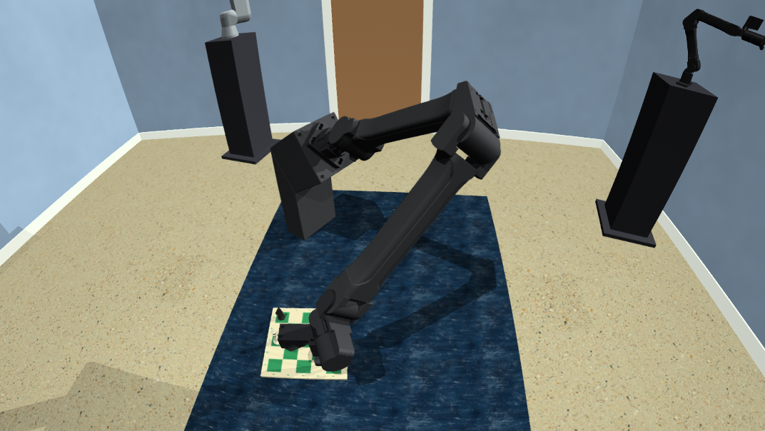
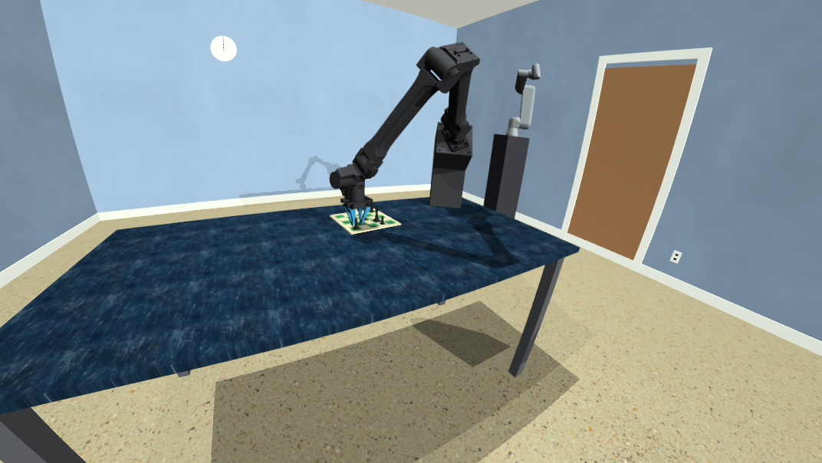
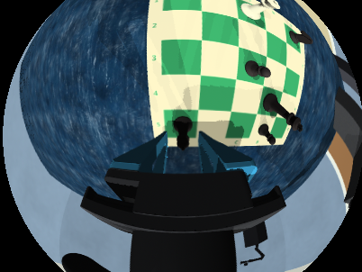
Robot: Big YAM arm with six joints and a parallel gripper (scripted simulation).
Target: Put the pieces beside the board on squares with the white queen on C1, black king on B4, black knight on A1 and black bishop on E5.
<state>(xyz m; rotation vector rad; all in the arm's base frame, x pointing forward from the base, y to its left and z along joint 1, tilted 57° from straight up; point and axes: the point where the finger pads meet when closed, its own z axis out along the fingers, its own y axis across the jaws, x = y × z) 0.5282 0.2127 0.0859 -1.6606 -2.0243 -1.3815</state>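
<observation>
My claw [image 1: 315, 355] [image 2: 357, 223] [image 3: 183, 135] partly open, holding nothing, blue fingers either side of the upright black bishop [image 2: 356, 224] on E5.

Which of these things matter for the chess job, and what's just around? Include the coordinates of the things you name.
Job:
- gripper [image 2: 356, 222] [image 3: 183, 134]
- board [image 1: 265, 371] [image 2: 352, 232] [image 3: 155, 45]
- black bishop
- black king [image 2: 376, 216] [image 3: 271, 103]
- black knight [image 1: 280, 315] [image 3: 299, 37]
- white queen [image 1: 275, 336] [image 3: 252, 11]

Not to be moved, or background:
- black piece on C3 [image 3: 252, 68]
- black piece on B5 [image 2: 382, 221] [image 3: 265, 131]
- wall clock [image 2: 223, 48]
- door [image 1: 377, 53] [image 2: 644, 155]

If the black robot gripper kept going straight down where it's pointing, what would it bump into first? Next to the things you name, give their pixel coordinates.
Probably the black chess piece [image 2: 356, 224] [image 3: 183, 126] between the open blue fingers [image 2: 352, 216], or the green-and-cream board [image 2: 396, 223] [image 3: 177, 58] under it. Depth is unclear.
</observation>
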